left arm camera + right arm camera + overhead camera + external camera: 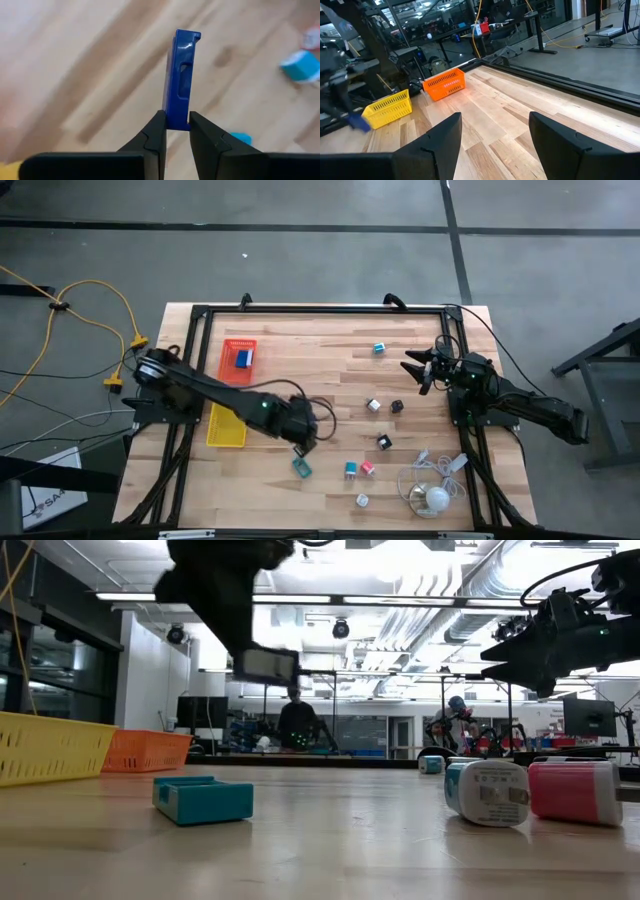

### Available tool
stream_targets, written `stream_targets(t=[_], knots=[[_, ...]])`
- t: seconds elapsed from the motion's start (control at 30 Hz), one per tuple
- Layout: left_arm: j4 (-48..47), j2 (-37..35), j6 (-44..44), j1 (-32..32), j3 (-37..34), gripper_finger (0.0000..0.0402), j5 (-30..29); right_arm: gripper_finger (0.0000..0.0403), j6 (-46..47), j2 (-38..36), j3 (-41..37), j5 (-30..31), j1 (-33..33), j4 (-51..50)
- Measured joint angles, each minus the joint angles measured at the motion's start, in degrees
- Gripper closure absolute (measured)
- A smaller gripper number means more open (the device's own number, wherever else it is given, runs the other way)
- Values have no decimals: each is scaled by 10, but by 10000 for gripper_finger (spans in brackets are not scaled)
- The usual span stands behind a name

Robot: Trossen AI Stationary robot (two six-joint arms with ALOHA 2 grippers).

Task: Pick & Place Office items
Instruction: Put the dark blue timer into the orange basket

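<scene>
My left gripper (299,444) hangs over the table's middle, shut on a flat blue block (181,75), one of the office items; the low view shows this block (266,665) well above the wood. A teal block (301,468) lies flat just below it. More bits lie scattered to the right: a teal one (351,469), a pink one (367,468), white ones (373,405) and small black cubes (384,442). My right gripper (495,145) stands open and level at the table's right edge, with nothing between its fingers. My left gripper pinches one end of the blue block (178,120) between its two fingertips (156,131), across its thin faces. The fingers slant down from above. The block sticks straight out beyond the tips, lifted clear of the table.
An orange tray (230,365) with a blue piece (244,358) in it and a yellow tray (226,427) lie at the left. A white cable bundle (432,475) with a round white piece (437,500) lies at the near right. Bare wood spreads across the far middle.
</scene>
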Motion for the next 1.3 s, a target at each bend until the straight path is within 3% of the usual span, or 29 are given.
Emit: stream_targets(t=[0.37, 0.7, 1.0, 1.3], knots=[[-91, -76, -41, 20, -13, 344, -22, 184, 0, 0, 0, 0, 0, 1], [-12, -233, -111, 37, -213, 344, -45, 184, 0, 0, 0, 0, 0, 1], [-15, -352, -95, 143, -307, 344, -45, 184, 0, 0, 0, 0, 0, 1], [-61, -373, -70, 278, -311, 344, -43, 184, 0, 0, 0, 0, 0, 1]])
